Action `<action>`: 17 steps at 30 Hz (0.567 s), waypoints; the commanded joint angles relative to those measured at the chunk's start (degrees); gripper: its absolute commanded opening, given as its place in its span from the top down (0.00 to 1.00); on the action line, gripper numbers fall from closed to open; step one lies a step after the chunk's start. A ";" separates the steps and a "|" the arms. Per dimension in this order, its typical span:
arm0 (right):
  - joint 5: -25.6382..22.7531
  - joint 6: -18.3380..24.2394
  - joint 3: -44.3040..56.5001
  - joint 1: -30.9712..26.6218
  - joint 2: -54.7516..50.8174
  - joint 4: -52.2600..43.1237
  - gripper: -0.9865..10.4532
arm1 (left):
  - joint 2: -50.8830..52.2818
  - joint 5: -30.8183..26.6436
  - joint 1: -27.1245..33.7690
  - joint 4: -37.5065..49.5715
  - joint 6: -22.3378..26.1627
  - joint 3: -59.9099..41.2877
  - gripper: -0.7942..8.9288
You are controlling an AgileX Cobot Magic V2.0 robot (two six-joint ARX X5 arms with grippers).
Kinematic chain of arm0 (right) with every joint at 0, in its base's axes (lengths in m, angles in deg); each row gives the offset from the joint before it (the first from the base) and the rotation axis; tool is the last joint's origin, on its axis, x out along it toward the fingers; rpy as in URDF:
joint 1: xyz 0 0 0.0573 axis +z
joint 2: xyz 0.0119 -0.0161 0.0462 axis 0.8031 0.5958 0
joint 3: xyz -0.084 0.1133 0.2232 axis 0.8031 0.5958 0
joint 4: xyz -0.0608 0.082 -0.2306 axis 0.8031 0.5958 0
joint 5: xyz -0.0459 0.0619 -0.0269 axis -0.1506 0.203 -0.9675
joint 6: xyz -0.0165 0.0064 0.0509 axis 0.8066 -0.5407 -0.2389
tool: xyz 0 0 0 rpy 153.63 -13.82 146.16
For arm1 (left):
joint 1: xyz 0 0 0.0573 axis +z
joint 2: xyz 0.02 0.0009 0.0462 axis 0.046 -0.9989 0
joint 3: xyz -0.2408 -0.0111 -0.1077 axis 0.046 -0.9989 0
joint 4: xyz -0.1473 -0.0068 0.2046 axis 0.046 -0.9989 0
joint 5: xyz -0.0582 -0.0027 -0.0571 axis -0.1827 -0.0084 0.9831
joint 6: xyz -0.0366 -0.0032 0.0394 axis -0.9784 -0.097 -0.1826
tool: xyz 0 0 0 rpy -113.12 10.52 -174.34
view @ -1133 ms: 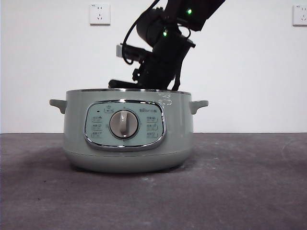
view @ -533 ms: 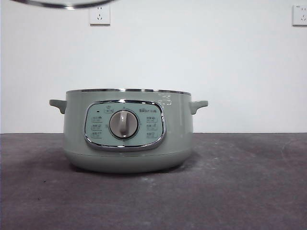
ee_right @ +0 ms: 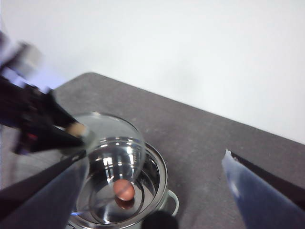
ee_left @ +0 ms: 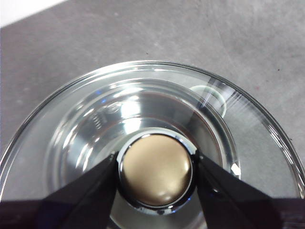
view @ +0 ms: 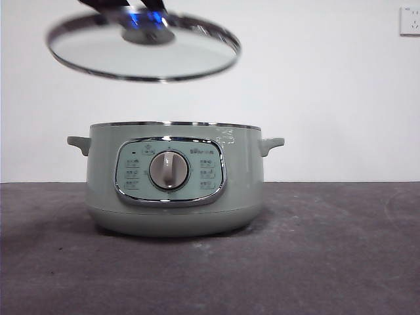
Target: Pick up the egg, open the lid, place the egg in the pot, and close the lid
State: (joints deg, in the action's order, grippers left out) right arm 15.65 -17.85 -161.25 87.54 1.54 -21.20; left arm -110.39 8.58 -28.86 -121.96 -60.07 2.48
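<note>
The sage-green pot [view: 239, 187] stands open on the dark table. My left gripper [view: 141, 13] is shut on the lid's knob [ee_left: 155, 174] and holds the glass lid [view: 144, 56], slightly tilted, in the air above the pot's left and middle part. The egg [ee_right: 124, 189] lies on the steel floor inside the pot [ee_right: 161, 168]; the front view does not show it. The right wrist view also shows the lid [ee_right: 116, 138] hanging over the pot. My right gripper [ee_right: 155, 160] is open and empty, high up to the right of the pot.
The pot's control panel with its grey dial [view: 169, 170] faces the front. Two small handles [view: 272, 143] stick out at the sides. The dark table [view: 328, 249] runs to both sides. A white wall with sockets [view: 410, 20] is behind.
One second ago an arm reached down into the open pot; it has gone up out of the front view. The lid has come down from the top edge toward the pot.
</note>
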 commanded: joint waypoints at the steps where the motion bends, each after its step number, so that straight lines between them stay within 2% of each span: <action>1: -0.04 -0.66 -0.07 0.02 -1.29 0.68 0.50 | -1.92 0.52 -0.48 4.50 1.14 0.90 0.93; 17: -0.04 -0.59 -0.07 0.02 -4.28 2.54 0.50 | -11.78 -0.98 -0.85 9.38 1.49 0.90 0.93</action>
State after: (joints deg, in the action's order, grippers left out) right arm 15.65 -17.87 -161.25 87.54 -2.63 -18.55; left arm -122.50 7.03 -29.49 -114.85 -59.02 2.48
